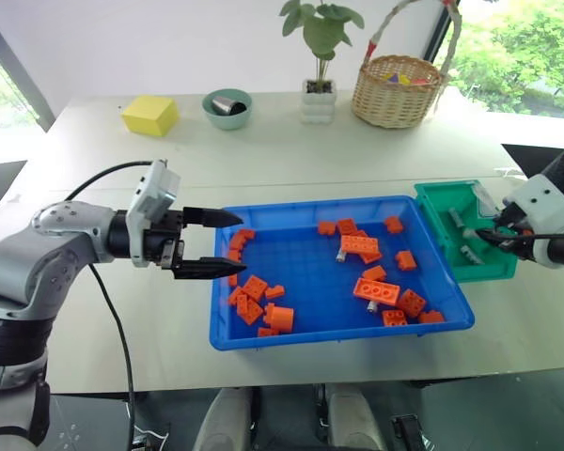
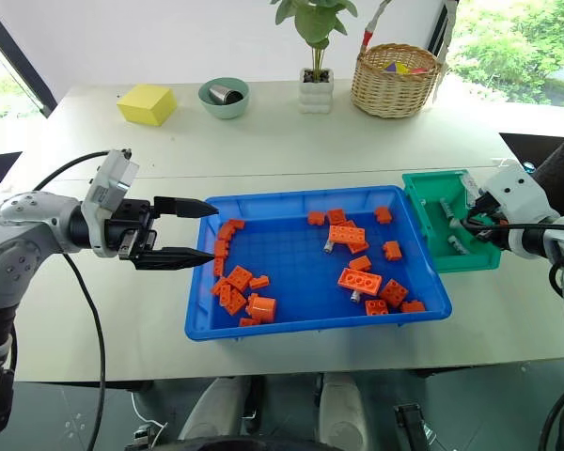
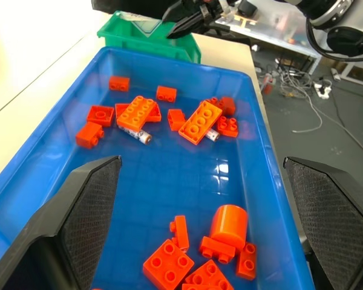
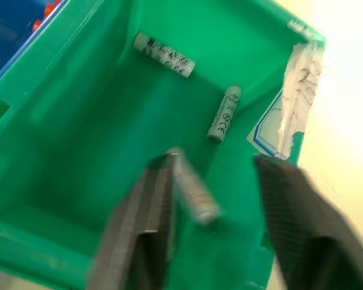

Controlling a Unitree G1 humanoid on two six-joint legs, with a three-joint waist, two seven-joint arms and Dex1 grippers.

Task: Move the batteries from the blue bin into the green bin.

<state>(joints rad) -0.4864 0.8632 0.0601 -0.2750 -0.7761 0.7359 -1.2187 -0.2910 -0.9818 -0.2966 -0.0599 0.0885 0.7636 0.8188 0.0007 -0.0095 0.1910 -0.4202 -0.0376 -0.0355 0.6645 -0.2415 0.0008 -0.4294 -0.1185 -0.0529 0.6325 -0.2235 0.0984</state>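
Your right gripper (image 4: pixel 212 181) hangs over the green bin (image 1: pixel 442 221) with its fingers spread and gripping nothing — one battery (image 4: pixel 193 193) sits blurred right between them, and two more batteries (image 4: pixel 164 54) lie on the bin floor just beyond. Your left gripper (image 1: pixel 227 242) also stands wide open and empty at the near-left rim of the blue bin (image 1: pixel 310 334). Ahead of it, past the orange bricks (image 3: pixel 199 121), two batteries (image 3: pixel 136 134) lie half tucked under them.

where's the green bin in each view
Left eye view: green bin at right, touching the blue bin's right end.
Right eye view: at right, same spot.
Left wrist view: at top, beyond the blue bin's far end.
Right wrist view: its inside, batteries in it.
Shared landmark: the blue bin.
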